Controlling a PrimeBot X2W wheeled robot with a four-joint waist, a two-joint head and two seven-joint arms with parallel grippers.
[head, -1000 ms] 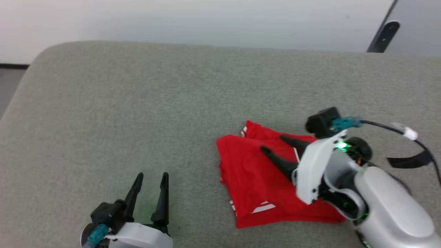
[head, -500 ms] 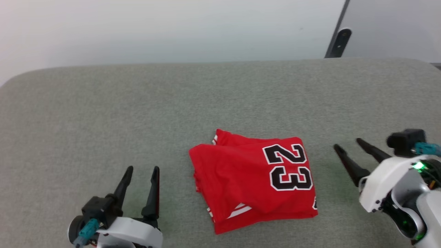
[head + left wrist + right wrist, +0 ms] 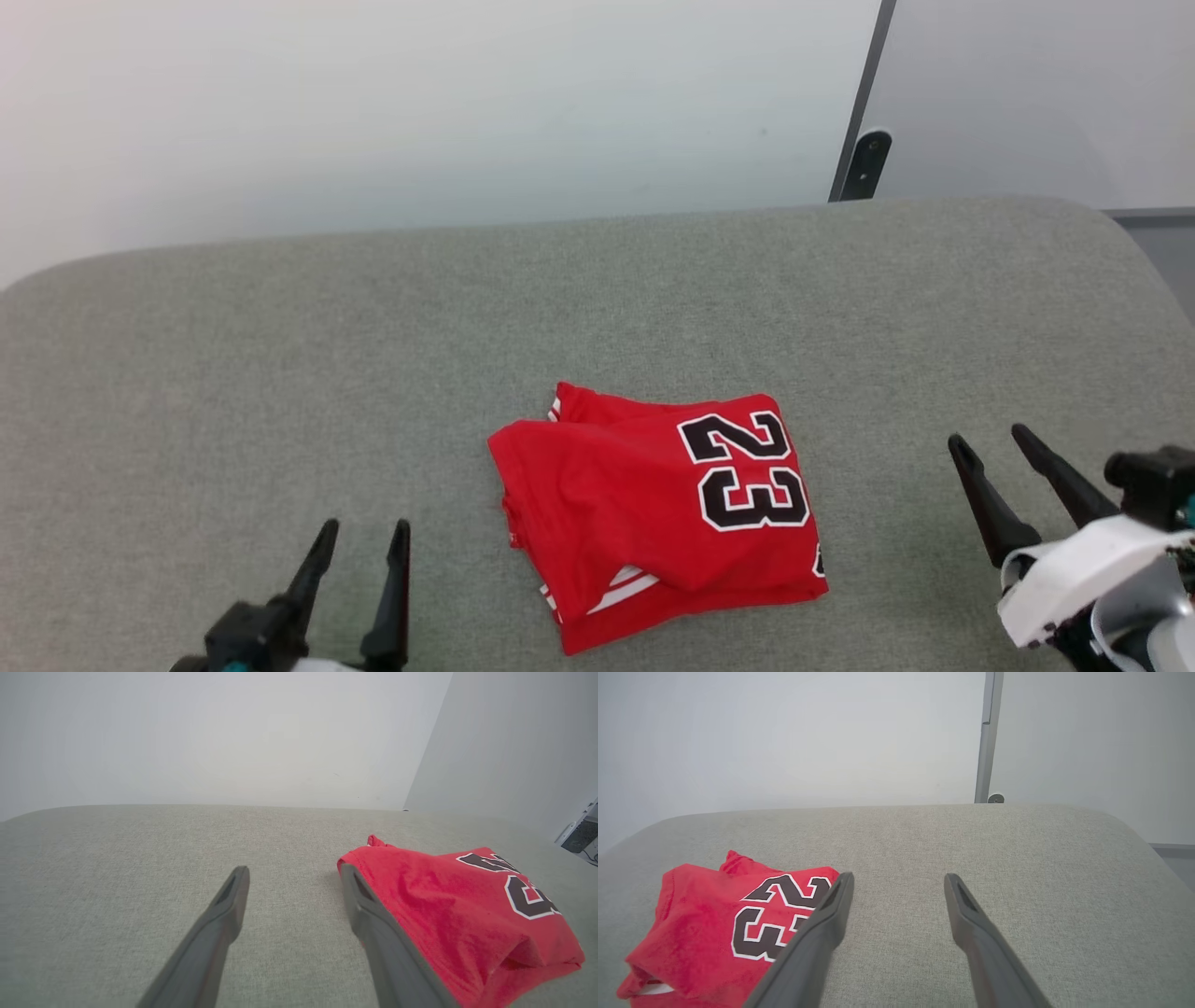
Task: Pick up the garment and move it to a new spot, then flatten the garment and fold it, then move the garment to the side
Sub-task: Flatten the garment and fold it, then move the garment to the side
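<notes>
Flanking the garment [image 3: 635,509], left gripper [image 3: 365,528] and right gripper [image 3: 989,438] gape, apparently clear of it

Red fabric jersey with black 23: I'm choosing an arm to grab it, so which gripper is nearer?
Left. The left gripper sits close beside the red jersey, on its left; the right gripper stands farther off on its right. Both are open.

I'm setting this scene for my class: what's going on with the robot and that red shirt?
Nothing is held just now. The red garment lies folded in a compact bundle on the gray padded surface, number 23 facing up. The left gripper and right gripper stand open on either side, apart from the cloth.
</notes>
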